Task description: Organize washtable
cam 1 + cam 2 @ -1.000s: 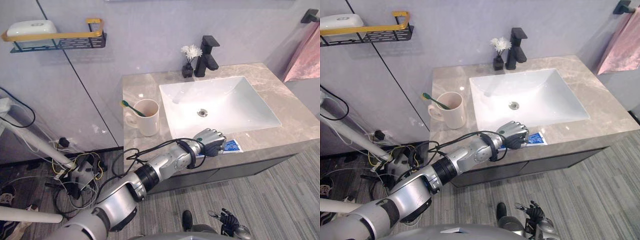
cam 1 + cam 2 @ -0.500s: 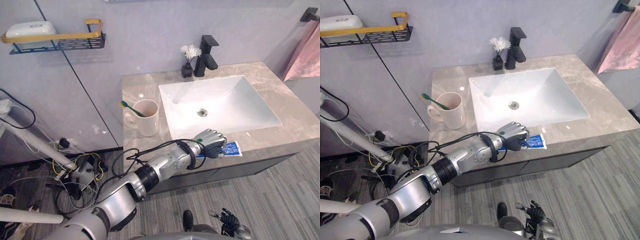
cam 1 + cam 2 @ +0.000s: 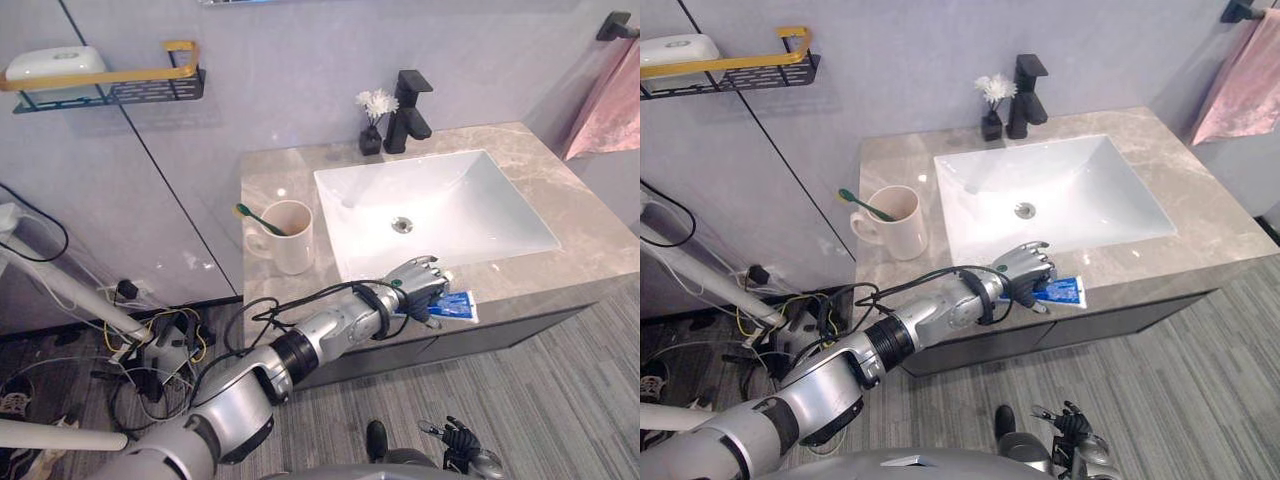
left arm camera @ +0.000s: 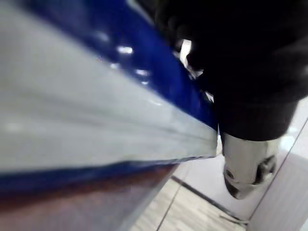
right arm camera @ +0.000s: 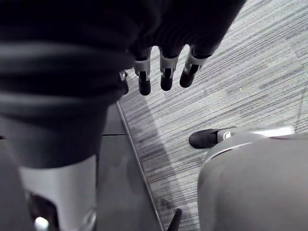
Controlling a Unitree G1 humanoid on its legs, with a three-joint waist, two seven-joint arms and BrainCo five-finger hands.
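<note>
One blue tube [image 3: 1064, 291] by the opened left hand [image 3: 1023, 270], at counter edge [image 3: 1160, 262].

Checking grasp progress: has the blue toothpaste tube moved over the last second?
Yes. The blue toothpaste tube, at the left hand, has shifted away from the sink toward the front edge of the counter.

Single items, one of every kind.
Around one white rectangular sink [image 3: 470, 200]: one black metal faucet [image 3: 410, 105], one dark vase of white flowers [image 3: 371, 140], one cream ceramic mug [image 3: 292, 240], one green toothbrush [image 3: 252, 216], one blue flat toothpaste tube [image 3: 455, 305].
</note>
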